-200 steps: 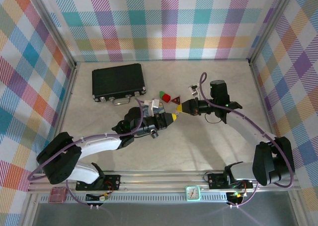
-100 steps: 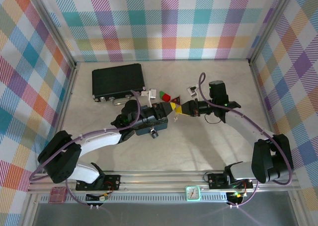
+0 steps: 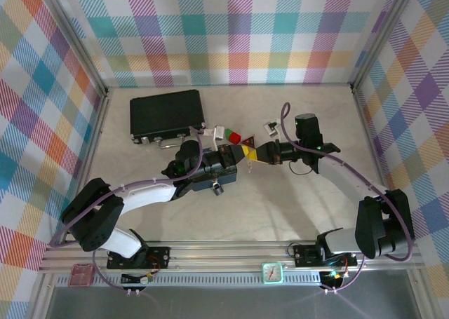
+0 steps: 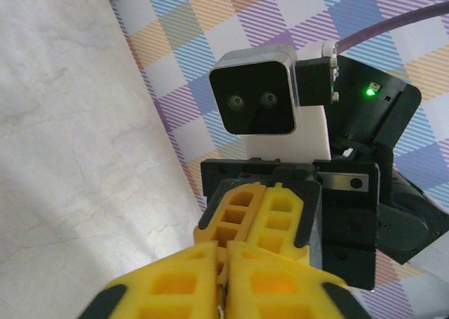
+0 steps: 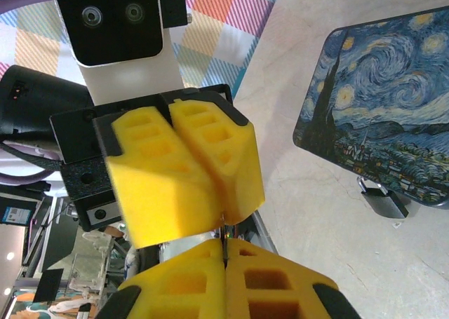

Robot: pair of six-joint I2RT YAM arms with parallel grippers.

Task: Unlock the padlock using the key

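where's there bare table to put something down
Widest bare table: the near middle, between the front rail and the left gripper. Also the far right corner, behind the right gripper. Crowded: the centre, where both grippers meet beside the red block.

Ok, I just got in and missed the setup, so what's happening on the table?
The left end effector and right end effector are both shut and meet tip to tip above the table, with a thin sliver, probably the key, pinched where they meet. The padlock hangs untouched from the front of the blue painted box.
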